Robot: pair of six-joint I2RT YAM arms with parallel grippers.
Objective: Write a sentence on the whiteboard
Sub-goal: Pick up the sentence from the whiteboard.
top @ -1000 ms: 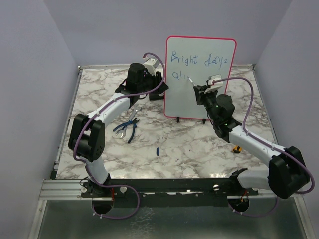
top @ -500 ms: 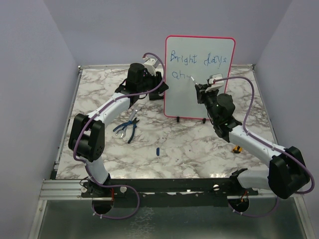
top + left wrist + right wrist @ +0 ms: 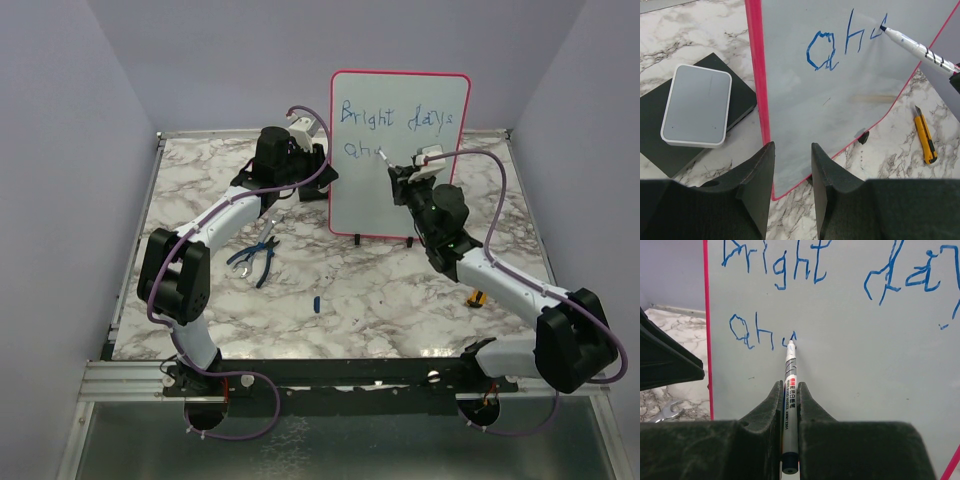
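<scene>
**Marker tip on the whiteboard's second line**

The whiteboard (image 3: 395, 200) stands upright on the marble table (image 3: 380, 300), towards its far edge, with its writing face towards the arms. The sentence (image 3: 398, 120) is in blue. Its top line reads "Bright days", and the line below reads "ah" followed by a short fresh stroke.

The right gripper (image 3: 788, 387) is in front of the whiteboard, clamped tight on a marker (image 3: 790, 365) that runs out between its fingers. The marker's tip touches the whiteboard at that short stroke, just right of the "h".

The left gripper (image 3: 792, 146) is at the whiteboard's left edge, low down. Its jaws stand partly apart, with the red frame and a strip of the pale surface showing in the gap. Whether the fingers (image 3: 762, 165) press on the frame cannot be told.

Left of the whiteboard, a pale grey box (image 3: 697, 105) lies on a black pad (image 3: 740, 95). A yellow utility knife (image 3: 925, 132) lies on the table by the whiteboard's lower right corner. In front of the whiteboard and to its left lie blue-handled pliers (image 3: 258, 258). A small blue piece (image 3: 316, 302) lies nearer the arms' bases.
</scene>
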